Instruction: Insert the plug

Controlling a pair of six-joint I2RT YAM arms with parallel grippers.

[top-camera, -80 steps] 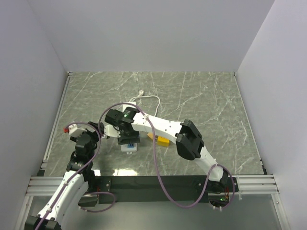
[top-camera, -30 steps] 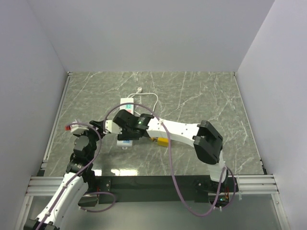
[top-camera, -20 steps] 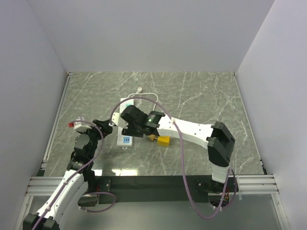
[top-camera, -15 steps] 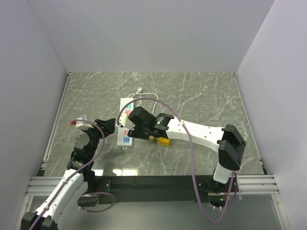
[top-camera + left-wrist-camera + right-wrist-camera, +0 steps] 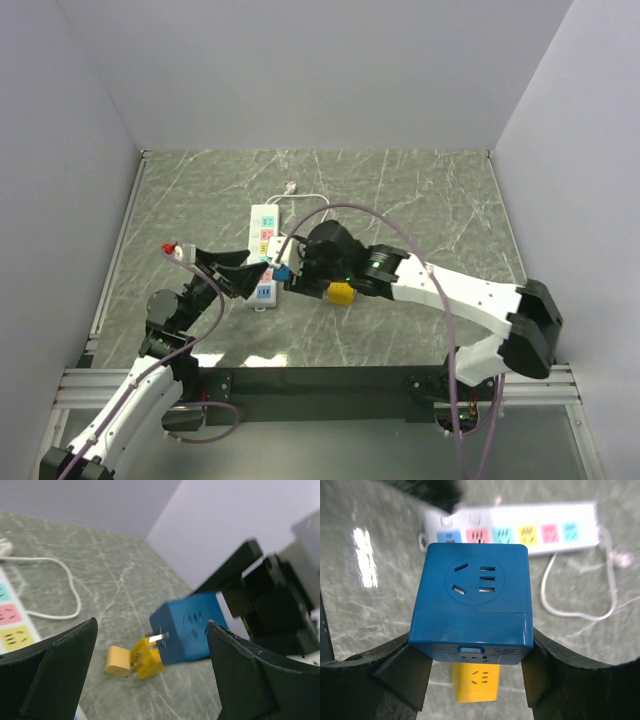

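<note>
My right gripper (image 5: 475, 652) is shut on a blue cube plug (image 5: 475, 605), one finger on each side, and holds it above the table. The plug's metal prongs point toward the white power strip (image 5: 520, 530) with coloured sockets. From above, the blue plug (image 5: 282, 272) hangs just right of the near end of the strip (image 5: 262, 240). My left gripper (image 5: 238, 272) stands open over that end of the strip, facing the blue plug (image 5: 192, 630), with nothing between its fingers (image 5: 55, 667).
A yellow plug (image 5: 341, 292) lies on the marble table right of the strip, with a small tan piece (image 5: 118, 661) beside it. The strip's white cable (image 5: 305, 200) loops toward the back. Grey walls enclose the table on three sides.
The right arm has swung its elbow far to the right, carrying the blue plug slightly right off the strip. The left gripper has moved right toward the strip's near end.
</note>
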